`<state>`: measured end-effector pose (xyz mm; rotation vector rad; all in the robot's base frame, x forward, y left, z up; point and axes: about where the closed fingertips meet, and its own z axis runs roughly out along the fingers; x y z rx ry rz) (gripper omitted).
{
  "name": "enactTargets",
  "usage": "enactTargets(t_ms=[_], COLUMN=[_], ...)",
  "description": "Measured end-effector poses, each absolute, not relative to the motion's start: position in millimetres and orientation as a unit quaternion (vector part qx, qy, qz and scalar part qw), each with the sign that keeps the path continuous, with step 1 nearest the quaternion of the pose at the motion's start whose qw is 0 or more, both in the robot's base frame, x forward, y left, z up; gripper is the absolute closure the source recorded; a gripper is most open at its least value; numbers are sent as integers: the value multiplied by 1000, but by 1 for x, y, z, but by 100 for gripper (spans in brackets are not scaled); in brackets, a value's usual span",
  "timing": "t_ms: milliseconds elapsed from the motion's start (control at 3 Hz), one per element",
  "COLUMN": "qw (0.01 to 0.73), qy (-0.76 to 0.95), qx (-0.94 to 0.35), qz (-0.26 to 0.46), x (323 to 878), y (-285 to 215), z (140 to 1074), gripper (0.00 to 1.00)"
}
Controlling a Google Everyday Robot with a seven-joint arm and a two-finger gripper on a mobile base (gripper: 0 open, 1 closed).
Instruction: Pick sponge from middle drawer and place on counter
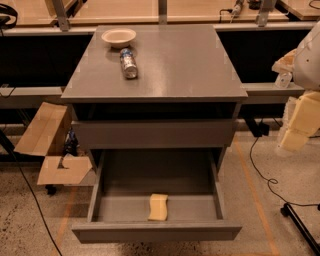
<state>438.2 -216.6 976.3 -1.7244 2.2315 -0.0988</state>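
The pale-yellow sponge (158, 207) lies flat near the front of the open middle drawer (150, 176), a little right of its centre. The drawer is pulled far out below the closed grey drawer front (152, 134). The grey counter (170, 70) tops the cabinet. My gripper (299, 125), with pale-yellow padded fingers, hangs at the right edge of the view, to the right of the cabinet and well above and to the right of the sponge. It holds nothing that I can see.
A pale bowl (118, 36) and a can lying on its side (128, 63) sit on the counter's back left. An open cardboard box (47, 145) stands on the floor to the left. Cables (260, 175) and a stand leg (300, 225) are on the floor to the right. Wooden tabletops (125, 11) run behind.
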Motion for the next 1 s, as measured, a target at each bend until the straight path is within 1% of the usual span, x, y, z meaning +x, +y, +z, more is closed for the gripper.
enactTargets(t_ms=[667,1000], qw=[170,188], qy=[791,821], qx=[-587,-539], qz=[-23,13], x=[440,450], y=[-213,-212], z=[969,943], gripper=[0,0])
